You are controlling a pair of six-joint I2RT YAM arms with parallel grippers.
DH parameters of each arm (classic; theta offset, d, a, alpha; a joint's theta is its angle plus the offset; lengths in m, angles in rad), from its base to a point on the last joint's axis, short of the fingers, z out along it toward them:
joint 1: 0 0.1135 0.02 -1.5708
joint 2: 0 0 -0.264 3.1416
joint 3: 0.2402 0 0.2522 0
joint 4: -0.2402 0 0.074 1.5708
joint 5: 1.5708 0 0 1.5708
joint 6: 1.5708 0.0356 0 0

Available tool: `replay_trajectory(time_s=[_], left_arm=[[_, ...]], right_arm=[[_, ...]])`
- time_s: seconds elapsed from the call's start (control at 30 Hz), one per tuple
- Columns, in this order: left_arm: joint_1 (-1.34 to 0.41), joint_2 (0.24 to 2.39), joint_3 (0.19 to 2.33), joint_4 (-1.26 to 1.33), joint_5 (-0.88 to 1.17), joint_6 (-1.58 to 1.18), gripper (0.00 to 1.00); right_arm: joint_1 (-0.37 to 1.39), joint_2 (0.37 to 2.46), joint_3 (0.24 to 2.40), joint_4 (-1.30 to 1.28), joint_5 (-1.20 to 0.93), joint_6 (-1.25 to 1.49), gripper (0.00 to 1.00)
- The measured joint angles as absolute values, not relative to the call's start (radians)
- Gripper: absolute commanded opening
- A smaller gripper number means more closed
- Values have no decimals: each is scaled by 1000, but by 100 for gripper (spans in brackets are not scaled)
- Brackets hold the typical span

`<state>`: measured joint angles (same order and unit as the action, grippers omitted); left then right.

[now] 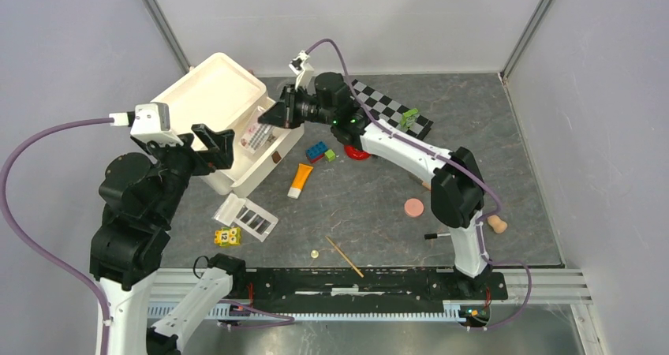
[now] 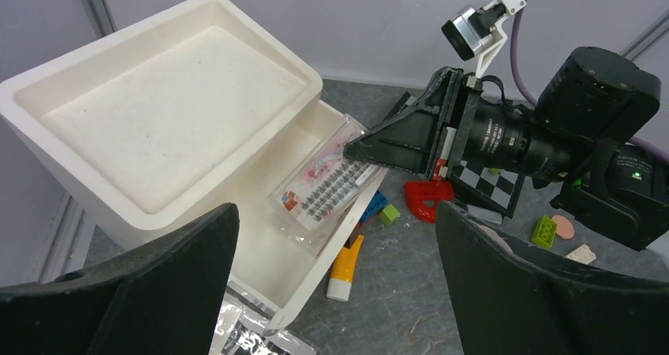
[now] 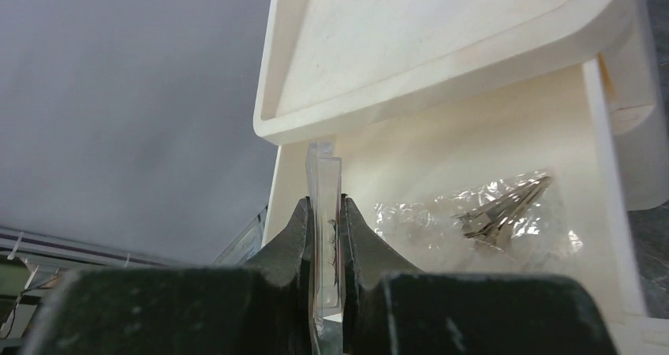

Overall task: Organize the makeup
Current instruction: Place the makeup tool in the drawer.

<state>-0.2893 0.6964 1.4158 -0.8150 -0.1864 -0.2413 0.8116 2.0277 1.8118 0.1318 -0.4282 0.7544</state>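
With the left gripper [image 2: 335,213] spread and idle, the right gripper [image 3: 323,213] pinches the clear lash case [image 2: 323,188] across its flat faces at one end, over the white box [image 2: 47,126] lower compartment; the case is judged light, stiff, slick and crackable.

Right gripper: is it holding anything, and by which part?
Yes: right gripper pinches a clear flat case by one end, across its flat faces.

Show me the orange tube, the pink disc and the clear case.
orange tube [image 1: 302,175]: top external view, its orange body
pink disc [image 1: 413,207]: top external view, its centre
clear case [image 2: 319,189]: left wrist view, its flat face
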Motion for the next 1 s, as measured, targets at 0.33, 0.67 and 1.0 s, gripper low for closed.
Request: replay_trajectory(time_s=[0.33,0.67,1.0], left_arm=[[-289,677,1402,-816,-192,-230,100],[-289,670,1396,-823,-206,-230,100],[-289,660,1375,-833,-212,-229,100]], right_arm=[[887,2078,1819,110,-426,750,7],[906,2133,1852,78,-423,733,31],[908,2135,1917,91,-400,686,98]])
